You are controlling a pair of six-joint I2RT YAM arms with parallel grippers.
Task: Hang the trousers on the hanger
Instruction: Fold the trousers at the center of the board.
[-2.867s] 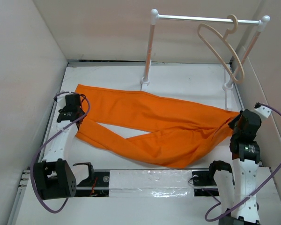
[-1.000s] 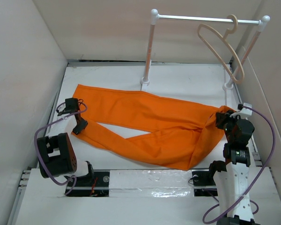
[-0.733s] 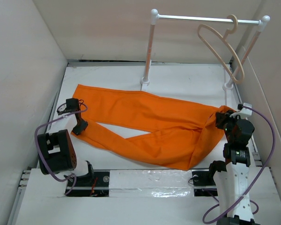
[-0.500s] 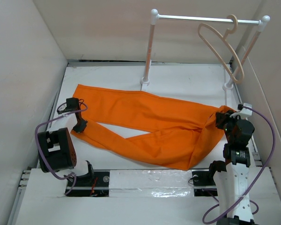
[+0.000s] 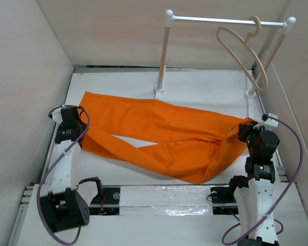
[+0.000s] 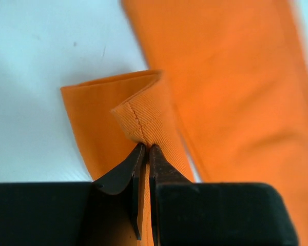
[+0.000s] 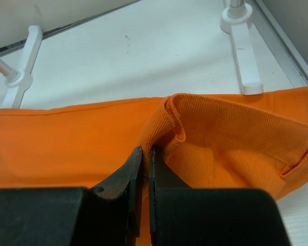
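White table [image 5: 205, 92], walled on three sides. Orange trousers [image 5: 164, 128] lie flat on it, on the near side of the rail [image 5: 215, 20] and well apart from its bar. The legs run out past the rail's left post. The waist end sits just nearer than the rail's right foot. The legs are split, with a wedge of bare table between them. Hanger [image 5: 244, 54], pale wood, is hooked on the bar near the rail's right end, hanging tilted, nothing on it.

Left tool [image 6: 145, 148]: jaws nearly closed, pinching a folded hem at a leg end, the point farthest from the rail. Right tool [image 7: 145, 149]: jaws likewise narrow, clamped on a bunched fold of the waistband, in front of the rail's right foot.

Judgement: both ends gripped; lift and carry to the hanger not yet done. Risks:
- Each pinch takes only a thin lip of cloth, so the sagging middle could drag it free on lifting.
- The other leg looks ungripped and may trail and catch on the rail's foot.
- The hanger hangs free, so a push from the cloth could swing it or knock it off the bar
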